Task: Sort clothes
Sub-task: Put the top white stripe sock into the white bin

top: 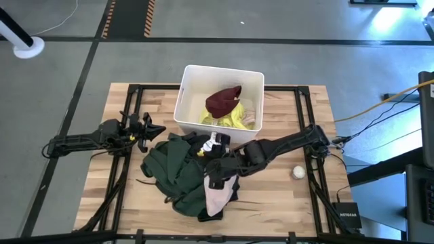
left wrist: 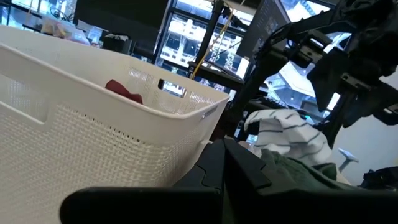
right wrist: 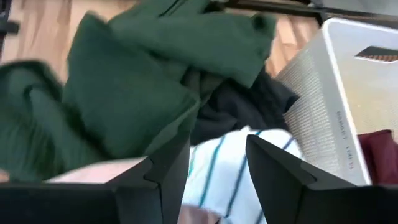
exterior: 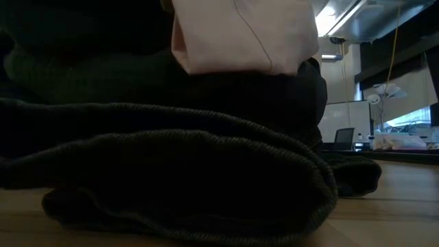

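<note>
You're on a pale butcher-block table [top: 108, 196] over grey floor. The soft, knitted dark green garment [top: 173, 169] is heaped at centre, a smooth pale pink piece [top: 217, 196] on it. The perforated white bin [top: 186, 95] holds maroon [top: 224, 102] and yellow [top: 237, 118] tops. Your right gripper [right wrist: 217, 155] hangs open-jawed over a striped sock [right wrist: 217, 180]; the left gripper's jaws are shut.

Robotics lab; hazard-striped concrete floor [top: 129, 17], cables [top: 380, 102], framed workbench [top: 298, 196]
</note>
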`<state>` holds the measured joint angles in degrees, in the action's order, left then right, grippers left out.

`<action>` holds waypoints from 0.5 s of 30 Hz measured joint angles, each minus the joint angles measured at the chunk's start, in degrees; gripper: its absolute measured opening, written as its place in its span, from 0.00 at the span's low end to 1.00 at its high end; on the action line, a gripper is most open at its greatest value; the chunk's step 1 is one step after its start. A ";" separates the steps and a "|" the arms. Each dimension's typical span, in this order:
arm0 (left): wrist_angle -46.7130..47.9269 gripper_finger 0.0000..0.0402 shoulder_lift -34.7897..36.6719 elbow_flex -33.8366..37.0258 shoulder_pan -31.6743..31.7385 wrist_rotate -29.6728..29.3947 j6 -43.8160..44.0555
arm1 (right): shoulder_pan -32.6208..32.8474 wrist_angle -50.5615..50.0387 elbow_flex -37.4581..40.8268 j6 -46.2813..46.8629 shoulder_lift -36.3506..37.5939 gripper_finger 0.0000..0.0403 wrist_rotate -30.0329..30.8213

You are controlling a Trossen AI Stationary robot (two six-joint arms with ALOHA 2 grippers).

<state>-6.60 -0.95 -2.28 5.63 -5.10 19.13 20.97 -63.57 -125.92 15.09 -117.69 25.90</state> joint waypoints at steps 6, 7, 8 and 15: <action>0.09 0.00 0.00 0.00 -0.01 -0.01 0.01 | 0.24 -3.33 0.17 -0.77 -2.33 0.42 -3.28; 0.09 0.00 0.00 0.00 0.00 -0.02 0.01 | 0.53 -3.50 0.18 -1.04 -2.63 0.42 -3.91; 0.14 0.00 0.00 0.00 -0.01 0.00 0.01 | 0.67 -2.98 0.14 -1.62 -2.72 0.42 -4.06; 0.27 0.00 0.00 0.00 0.00 0.00 0.00 | 1.74 -5.29 0.03 -4.31 -4.92 0.42 -0.52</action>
<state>-6.33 -0.95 -2.28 5.63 -5.10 19.13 22.71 -68.87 -125.89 10.78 -122.62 25.38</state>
